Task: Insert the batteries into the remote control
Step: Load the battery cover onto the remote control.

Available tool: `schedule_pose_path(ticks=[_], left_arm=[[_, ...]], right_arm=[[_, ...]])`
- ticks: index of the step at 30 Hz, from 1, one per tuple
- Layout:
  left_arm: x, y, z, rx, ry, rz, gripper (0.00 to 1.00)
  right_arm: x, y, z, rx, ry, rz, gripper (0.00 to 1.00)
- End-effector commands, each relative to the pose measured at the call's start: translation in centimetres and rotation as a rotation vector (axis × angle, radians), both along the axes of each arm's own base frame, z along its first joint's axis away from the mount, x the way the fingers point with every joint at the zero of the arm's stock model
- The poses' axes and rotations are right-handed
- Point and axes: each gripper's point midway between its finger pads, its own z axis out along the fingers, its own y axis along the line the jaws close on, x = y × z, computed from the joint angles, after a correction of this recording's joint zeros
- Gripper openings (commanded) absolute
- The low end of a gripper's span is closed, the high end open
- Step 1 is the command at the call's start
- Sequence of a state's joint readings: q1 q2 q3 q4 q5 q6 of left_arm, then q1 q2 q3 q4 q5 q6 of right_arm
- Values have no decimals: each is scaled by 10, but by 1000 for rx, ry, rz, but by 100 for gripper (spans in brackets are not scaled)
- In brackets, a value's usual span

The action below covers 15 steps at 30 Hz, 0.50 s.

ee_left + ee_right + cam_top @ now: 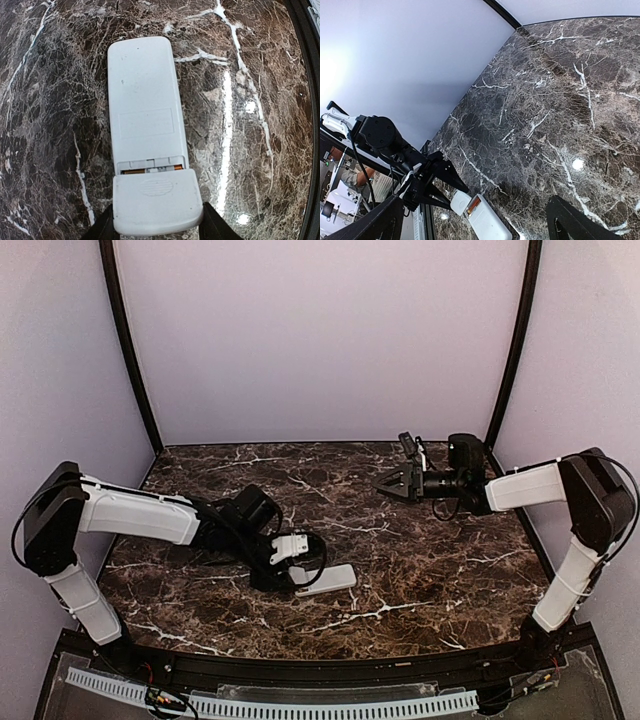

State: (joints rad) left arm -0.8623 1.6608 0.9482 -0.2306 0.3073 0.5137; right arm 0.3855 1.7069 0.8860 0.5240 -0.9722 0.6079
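On the table (pixel 420 560), remote control (pixel 145 100) lies back-up, batteries (pixel 131 171) peeking orange. My left gripper (pixel 156 227) pinches the battery cover (pixel 156 197). Light, slick plastic: I'd hold the long edges. Right gripper (pixel 392 482) spread, aloft.

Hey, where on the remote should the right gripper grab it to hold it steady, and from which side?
The right gripper should take the remote by its plain far half, beyond the battery cover, pinching across the narrow width from straight above. It lies flat, back up, and its long straight parallel edges are bare there. The left gripper grips the cover end.
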Motion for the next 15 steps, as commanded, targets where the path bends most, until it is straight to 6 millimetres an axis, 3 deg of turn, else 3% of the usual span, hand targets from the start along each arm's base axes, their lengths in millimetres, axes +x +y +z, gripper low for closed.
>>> schedule_pose_path(ticks=[1,15], left_arm=[[0,-1,-2,31,-3,-22,37],[1,-6,-8,46,22,-37,38]], right_arm=[[0,4,12,26,-35,29,98],[-1,6,9,35,-25,50,99]])
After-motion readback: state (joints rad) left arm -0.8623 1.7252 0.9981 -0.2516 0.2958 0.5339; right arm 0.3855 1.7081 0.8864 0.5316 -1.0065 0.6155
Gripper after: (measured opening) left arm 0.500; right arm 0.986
